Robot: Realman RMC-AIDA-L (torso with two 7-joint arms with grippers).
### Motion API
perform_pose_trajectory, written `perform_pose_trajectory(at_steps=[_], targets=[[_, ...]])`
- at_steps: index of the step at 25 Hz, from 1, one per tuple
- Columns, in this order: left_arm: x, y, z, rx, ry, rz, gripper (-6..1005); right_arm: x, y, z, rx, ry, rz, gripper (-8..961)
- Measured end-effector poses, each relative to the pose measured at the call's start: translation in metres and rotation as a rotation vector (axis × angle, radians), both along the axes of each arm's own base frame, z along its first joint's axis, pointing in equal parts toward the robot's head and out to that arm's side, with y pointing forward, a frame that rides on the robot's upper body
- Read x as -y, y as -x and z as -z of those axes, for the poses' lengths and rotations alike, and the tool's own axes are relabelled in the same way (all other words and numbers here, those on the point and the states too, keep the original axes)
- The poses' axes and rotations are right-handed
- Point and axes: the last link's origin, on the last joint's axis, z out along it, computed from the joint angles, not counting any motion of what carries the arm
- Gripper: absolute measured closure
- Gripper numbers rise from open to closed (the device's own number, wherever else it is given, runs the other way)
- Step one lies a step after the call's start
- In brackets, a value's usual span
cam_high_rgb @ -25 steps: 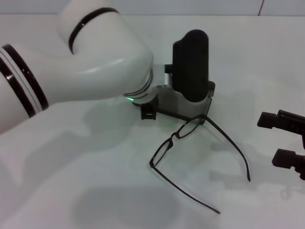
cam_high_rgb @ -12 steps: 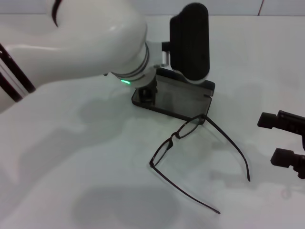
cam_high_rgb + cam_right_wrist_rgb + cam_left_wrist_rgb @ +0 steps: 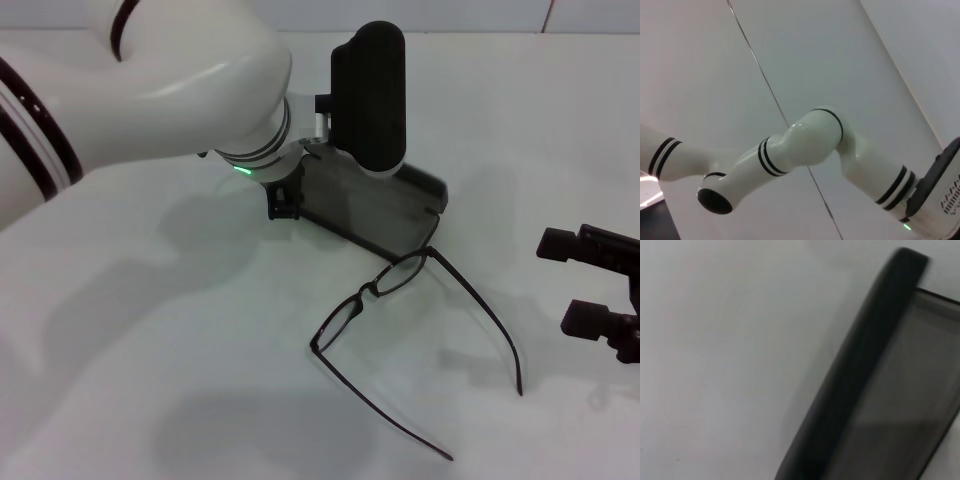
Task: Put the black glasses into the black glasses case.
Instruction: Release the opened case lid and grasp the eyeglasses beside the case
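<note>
Lying nearest on the table [image 3: 150, 400], the glasses [image 3: 400, 275] are sitting unfolded, temples pointing toward the robot, one lens corner right at the front edge of the case [image 3: 370, 215]. Off to the side the right gripper [image 3: 597, 290] is waiting, fingers spread wide. Farther back, the left gripper [image 3: 285, 200] is sitting at the open case; can't tell its fingers. I'd be bracing the case before sliding the glasses in.

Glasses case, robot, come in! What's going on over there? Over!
Left gripper at black glasses case, lid up, tray open. Right gripper parked at table's right edge. Black glasses unfolded on table in front of case, untouched. Nothing between.
</note>
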Motion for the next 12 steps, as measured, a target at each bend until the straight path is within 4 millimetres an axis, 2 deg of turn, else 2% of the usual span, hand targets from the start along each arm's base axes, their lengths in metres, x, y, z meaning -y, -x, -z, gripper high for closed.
perform_pose_trajectory(at_steps=[12], targets=[[0.0000,0.0029,0.0010,0.000,0.000,-0.001,727,0.0008,-0.0007,0.0009,0.001,0.001,0.005,68]])
